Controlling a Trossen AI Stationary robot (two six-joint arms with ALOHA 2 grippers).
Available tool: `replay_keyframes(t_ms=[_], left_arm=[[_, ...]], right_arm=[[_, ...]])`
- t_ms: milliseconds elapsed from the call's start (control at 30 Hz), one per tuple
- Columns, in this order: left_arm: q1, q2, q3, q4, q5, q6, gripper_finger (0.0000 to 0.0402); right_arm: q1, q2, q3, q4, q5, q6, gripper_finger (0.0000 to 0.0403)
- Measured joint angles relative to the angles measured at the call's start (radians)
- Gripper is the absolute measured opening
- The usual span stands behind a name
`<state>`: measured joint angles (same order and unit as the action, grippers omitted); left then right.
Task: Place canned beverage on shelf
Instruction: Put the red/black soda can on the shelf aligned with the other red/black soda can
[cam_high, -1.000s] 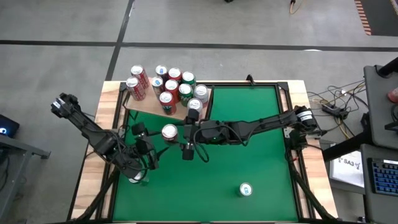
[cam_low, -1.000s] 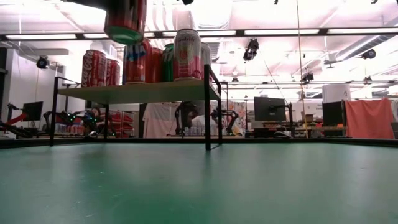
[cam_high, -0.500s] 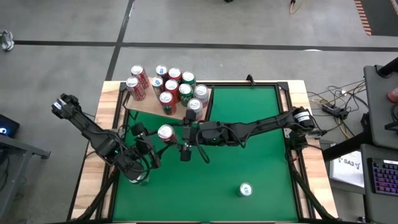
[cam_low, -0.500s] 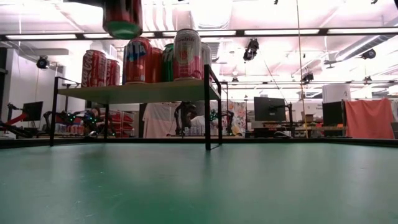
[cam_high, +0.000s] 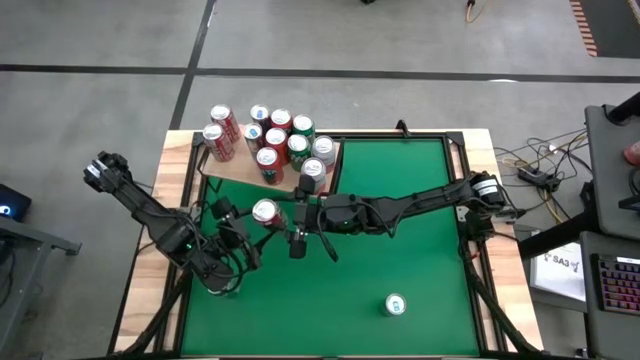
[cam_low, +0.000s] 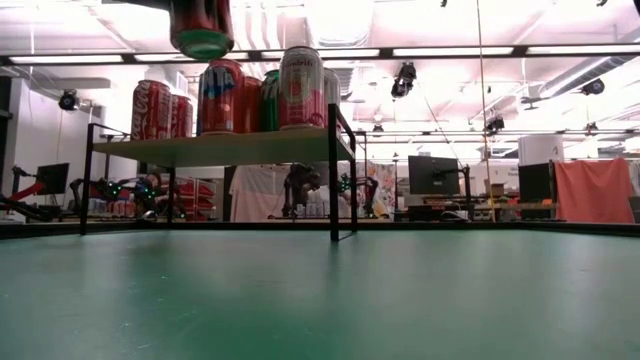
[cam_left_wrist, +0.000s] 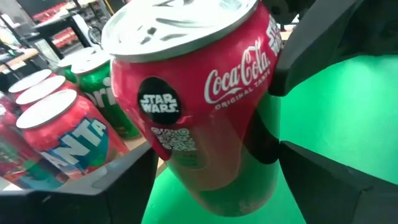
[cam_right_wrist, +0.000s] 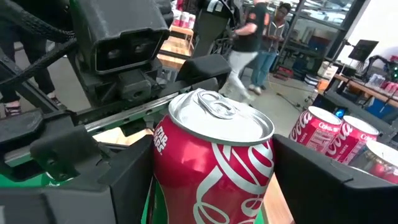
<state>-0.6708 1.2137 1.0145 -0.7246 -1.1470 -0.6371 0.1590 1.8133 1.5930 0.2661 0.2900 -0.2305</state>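
Note:
A red Coca-Cola can hangs in the air in front of the shelf, its silver top up. The shelf is a pale wood board that bears several cans. In the low view only the can's lower end shows, above the level of the shelf board. My left gripper reaches the can from the table's left and my right gripper from the right. Only the right is shut on it. My left gripper has the can's red side wall between its two fingers, low on the can, coming from the table's left and slanting slightly down. The can is clear of the table and leans in this view. My right gripper pinches the can's side wall between its two fingers, below the rim. The fingers come level from the table's right. The can stands nearly upright between them, clear of the table and the shelf.
Several red, green and silver cans crowd the shelf's far part. The shelf's dark upright end panel stands toward the table's middle. One more can stands on the green table near the front right. People move in the room behind.
The can has gone slightly up and a little toward the table's left, held by my right gripper. Both arms have otherwise stayed where they were.

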Motion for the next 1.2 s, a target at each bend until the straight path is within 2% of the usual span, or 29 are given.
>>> replay_keyframes(t_ms=[133, 267, 400, 533, 867, 967, 1033, 1200], left_arm=[[0.002, 0.0, 0.0, -0.001, 0.042, 0.005, 0.0353], [0.002, 0.0, 0.0, 0.001, 0.029, 0.018, 0.0394], [0.002, 0.007, 0.0, 0.026, 0.018, 0.026, 0.0378], [0.004, 0.021, 0.0, 0.036, -0.049, 0.029, 0.0362], [0.02, 0.029, -0.002, 0.04, -0.087, -0.012, 0.0348], [0.02, 0.029, -0.002, 0.041, -0.104, -0.008, 0.0324], [0.02, 0.028, -0.002, 0.043, -0.109, -0.004, 0.0298], [0.02, 0.019, -0.002, 0.042, -0.093, 0.005, 0.0294]], right_arm=[[0.0, 0.0, -0.001, 0.013, -0.005, 0.011, 0.0278], [0.0, 0.0, -0.001, 0.015, -0.004, 0.03, 0.0278], [0.0, 0.0, -0.002, 0.005, -0.002, 0.103, 0.0278], [-0.001, 0.008, -0.002, 0.025, 0.012, 0.16, 0.0278], [-0.001, 0.036, -0.001, 0.084, 0.031, 0.139, 0.0278], [-0.001, 0.036, 0.0, 0.084, 0.027, 0.11, 0.0279], [0.0, 0.036, 0.001, 0.08, 0.026, 0.097, 0.0289], [0.001, 0.036, 0.001, 0.079, 0.024, 0.098, 0.0318]])
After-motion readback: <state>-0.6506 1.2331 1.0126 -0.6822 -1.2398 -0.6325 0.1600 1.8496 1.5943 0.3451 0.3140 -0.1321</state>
